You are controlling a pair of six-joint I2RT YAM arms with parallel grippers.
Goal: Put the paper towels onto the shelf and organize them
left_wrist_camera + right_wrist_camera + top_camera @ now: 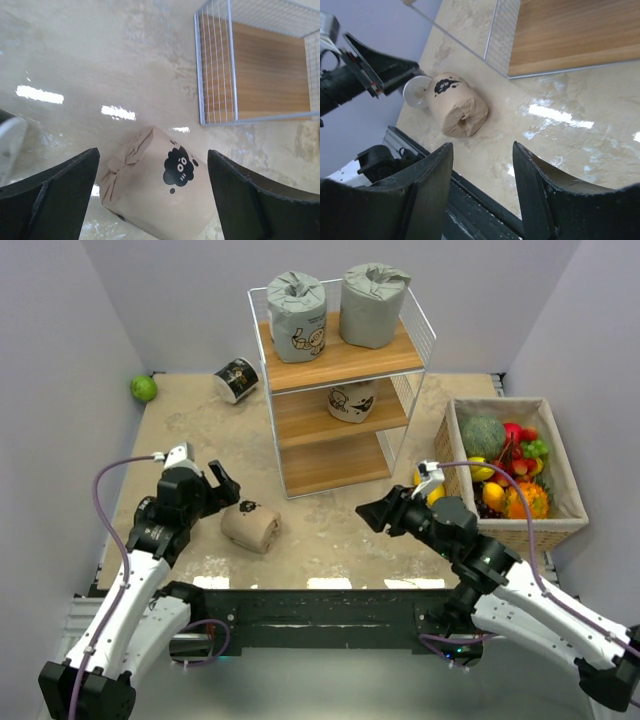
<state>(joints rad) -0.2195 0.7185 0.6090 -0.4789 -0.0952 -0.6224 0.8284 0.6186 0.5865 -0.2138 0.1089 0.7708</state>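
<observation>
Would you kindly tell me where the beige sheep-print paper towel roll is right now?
The beige roll lies on its side on the table, left of centre in the top view, beside the left gripper and near the shelf.

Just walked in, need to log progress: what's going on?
A two-armed robot is stocking a shelf. Two grey paper towel rolls stand on top, a pale roll on the middle board. The open left gripper is aimed at a beige roll lying on the table, not gripping it. The right gripper hangs open. A black roll lies left of the shelf.
</observation>
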